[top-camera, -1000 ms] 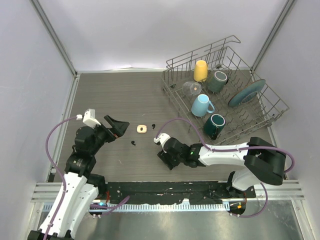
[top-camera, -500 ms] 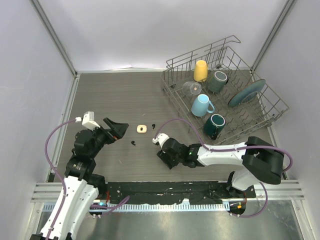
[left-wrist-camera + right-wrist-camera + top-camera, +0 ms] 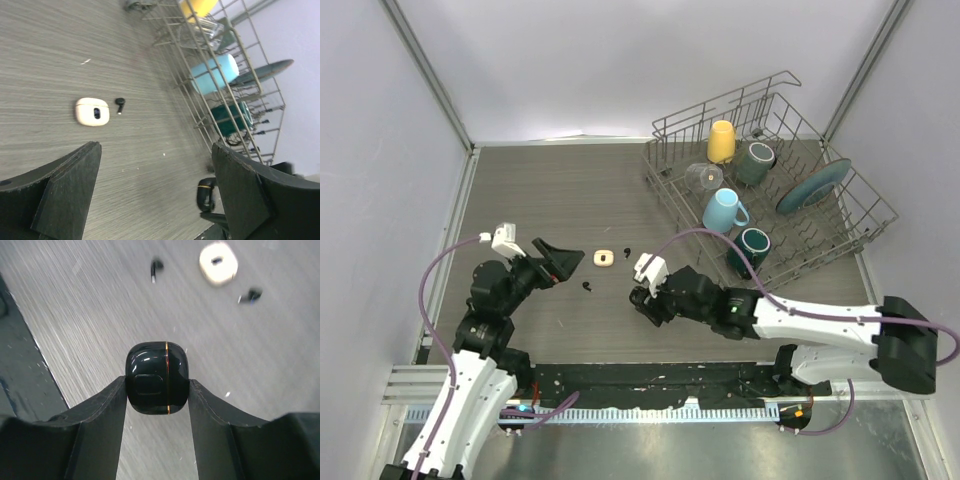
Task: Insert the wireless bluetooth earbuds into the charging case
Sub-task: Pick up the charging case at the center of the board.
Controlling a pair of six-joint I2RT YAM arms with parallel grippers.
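My right arm has changed configuration. In the top view its dark elbow block has travelled from mid-right to the far right edge, and the white forearm now lies stretched long and low over the near side of the grey wood-grain worktop [image 3: 550, 190]. My right pincer [image 3: 644, 300] has shifted slightly left, carrying the glossy black charging case with a gold seam [image 3: 156, 378] with it. The purple cable loop [image 3: 705, 232] above the wrist has moved right. My left pincer [image 3: 558, 262] has eased slightly toward the near edge.
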